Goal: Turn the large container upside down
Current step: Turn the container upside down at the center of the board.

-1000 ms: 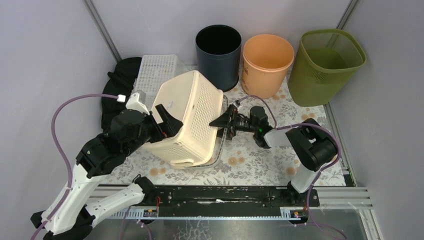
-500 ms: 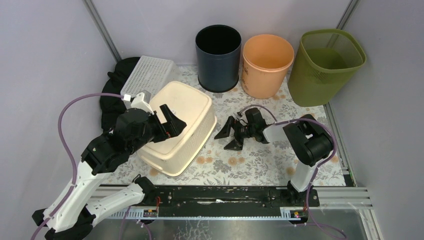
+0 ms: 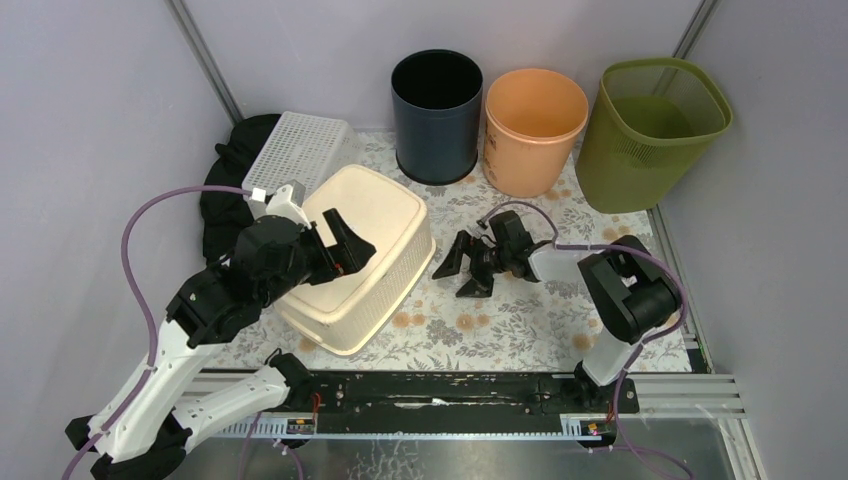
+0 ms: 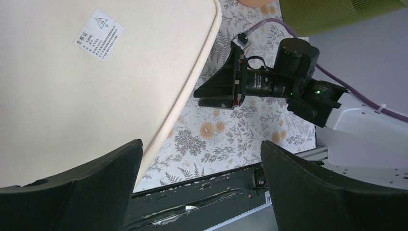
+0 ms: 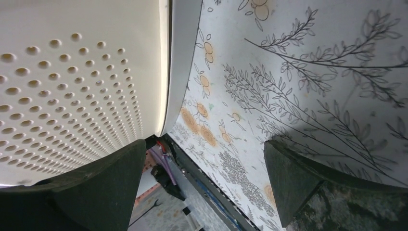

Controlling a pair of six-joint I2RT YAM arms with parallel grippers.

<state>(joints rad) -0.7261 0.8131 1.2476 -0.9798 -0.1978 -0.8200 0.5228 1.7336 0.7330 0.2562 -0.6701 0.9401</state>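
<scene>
My left hand point(image 3: 352, 243) is spread wide and holds nothing. The cream basket point(image 3: 385, 215) sits directly beneath it, upside down on the flowered cloth point(image 3: 520, 320) with its solid base facing up. Both fingers hang over that base. A small sticker point(image 4: 98, 34) on the base lies ahead of this hand. I cannot tell whether the hand touches the basket.

My right hand point(image 3: 447, 287) is also spread wide and empty, low over the cloth. The basket's perforated wall is just ahead of its fingertips, not touching them. Beyond this hand stand a black bin point(image 3: 436, 110), an orange bin point(image 3: 535, 125) and a green bin point(image 3: 650, 130).
</scene>
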